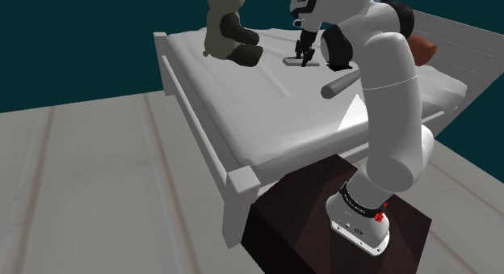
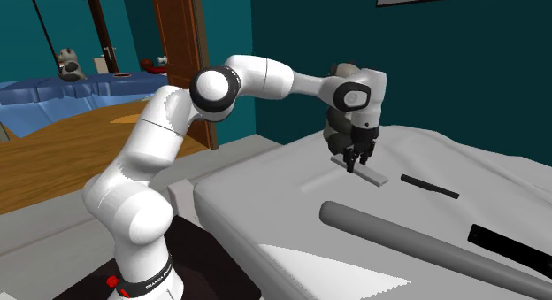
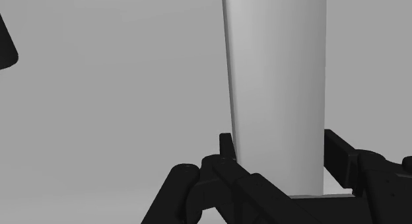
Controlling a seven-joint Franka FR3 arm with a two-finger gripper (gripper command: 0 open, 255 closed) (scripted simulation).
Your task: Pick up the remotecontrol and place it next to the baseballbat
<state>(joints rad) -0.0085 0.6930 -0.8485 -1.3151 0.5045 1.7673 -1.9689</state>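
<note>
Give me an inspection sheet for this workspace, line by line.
Surface: bed with a pale cover.
Job's things: grey remote control on the cover; grey baseball bat nearby, not touching it.
Clutter: teddy bear; slim black bar; second black bar.
Grippers: gripper shut on the remote control's long edges.
Cables: nothing seen.
Surroundings: teal wall, brown door, pale plank floor.

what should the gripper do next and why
Probably lift straight up a little: the gripper looks shut on the remote, touching both its long edges, and the remote seems to lie flat on the bed. The bat lies apart, so carrying comes after.
</note>
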